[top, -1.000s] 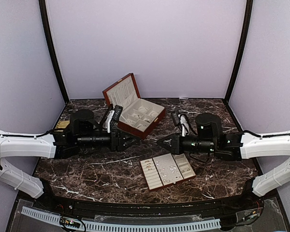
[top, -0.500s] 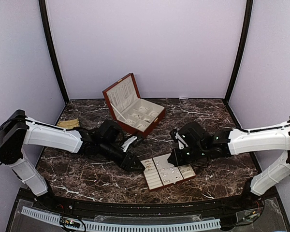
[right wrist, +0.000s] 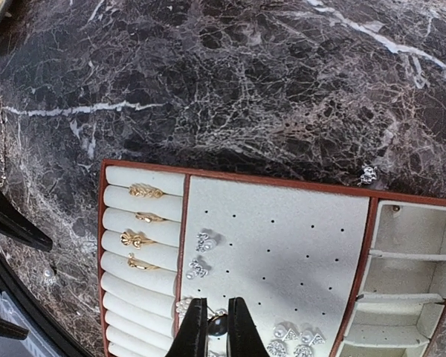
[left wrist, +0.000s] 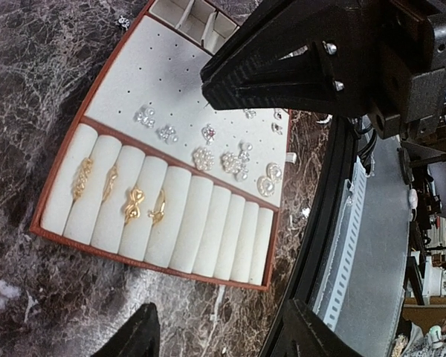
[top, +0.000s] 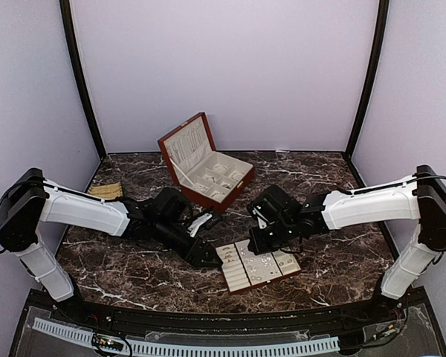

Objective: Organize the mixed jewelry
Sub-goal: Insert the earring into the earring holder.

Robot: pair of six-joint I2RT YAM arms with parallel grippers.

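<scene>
The right claw is pressed almost together, and a tiny round piece shows pinched between its tips. It hangs low over the perforated middle panel of the tray. Silvery earrings are pinned to that panel, some beside the tips and some just beyond them. To the left in the right wrist view, four gold rings sit in the cream rolls. To the right are small compartments, whose contents cannot be made out. Past the tray's far rim a loose stud lies alone on the bench, just beside the rim.

The left claw is spread wide with nothing between its fingers. It hovers over the bench at the tray's edge on the ring side. From there the ring rolls come first, the earring panel lies beyond them, and the right claw hangs over that panel's far part.

Well beyond both claws, the box stands open with its lid tilted back. Small pale bits lie in its lined cells, too small to identify.
</scene>
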